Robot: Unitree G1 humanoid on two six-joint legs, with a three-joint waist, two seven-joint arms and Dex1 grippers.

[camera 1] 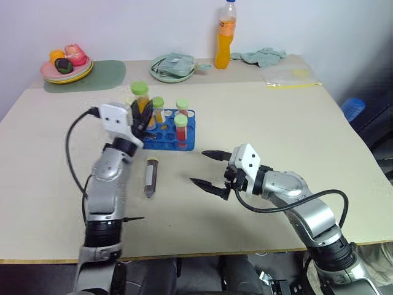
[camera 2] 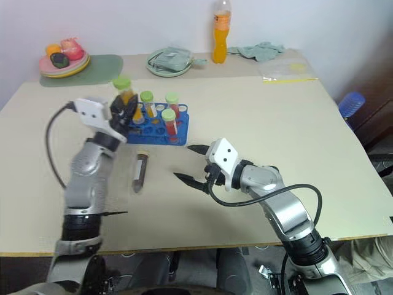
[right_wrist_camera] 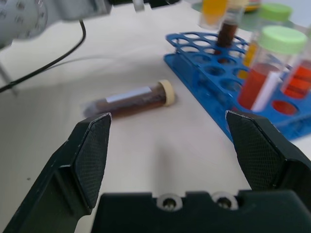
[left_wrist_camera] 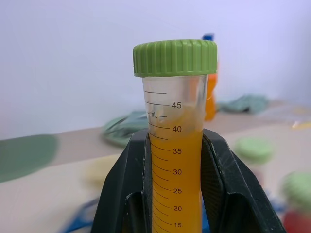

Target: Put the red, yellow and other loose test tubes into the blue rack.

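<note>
Nearest me, my right gripper (camera 1: pixel 209 168) hangs wide open over the tan table (camera 1: pixel 276 123), holding nothing. Just past it, the clear plastic tube of dark brown liquid with a cream cap (camera 1: pixel 150 177) lies flat beside the bright blue plastic rack (camera 1: pixel 186 142). My left gripper (left_wrist_camera: pixel 175 194) squeezes the yellow-orange tube with a green cap (left_wrist_camera: pixel 175 145) upright, maybe above the rack. Other capped tubes (camera 1: pixel 180 130) stand in it.

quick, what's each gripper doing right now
Left gripper: closed on the yellow-orange tube, held upright above the blue rack.
Right gripper: open, holding nothing, near the brown tube lying on the table.
</note>
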